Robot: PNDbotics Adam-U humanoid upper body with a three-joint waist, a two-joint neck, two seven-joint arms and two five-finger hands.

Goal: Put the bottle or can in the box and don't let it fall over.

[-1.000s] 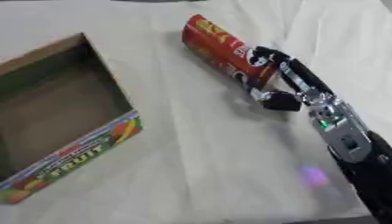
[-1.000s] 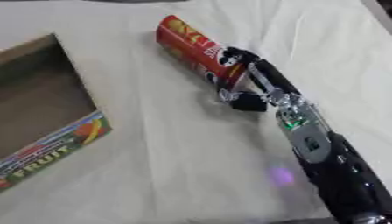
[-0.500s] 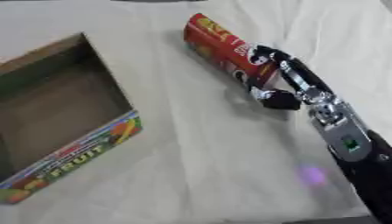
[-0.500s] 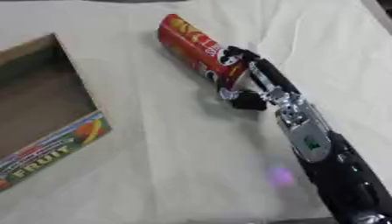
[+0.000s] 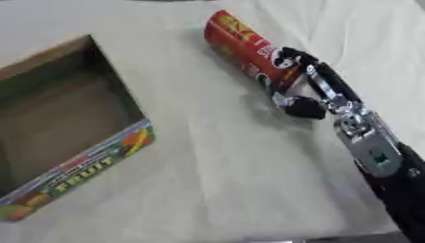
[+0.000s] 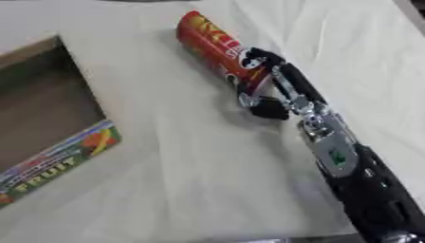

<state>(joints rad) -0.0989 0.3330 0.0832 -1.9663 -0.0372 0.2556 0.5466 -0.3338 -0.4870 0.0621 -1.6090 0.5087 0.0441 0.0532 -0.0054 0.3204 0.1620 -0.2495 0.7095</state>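
Red can (image 5: 245, 42) lies at one o'clock on the cloth-covered surface (image 5: 207, 156), the right robot hand (image 5: 309, 88) curled around it, lifting and boxing remain, with the box (image 5: 70, 142) at nine o'clock.

A table covered by a cream cloth (image 5: 207, 156) fills almost the whole view. The cloth is creased, and soft folds (image 6: 348, 42) are seen running across its far right part. Even, diffuse light is cast over the surface, and a darker strip (image 5: 332, 237) is glimpsed at the near edge.
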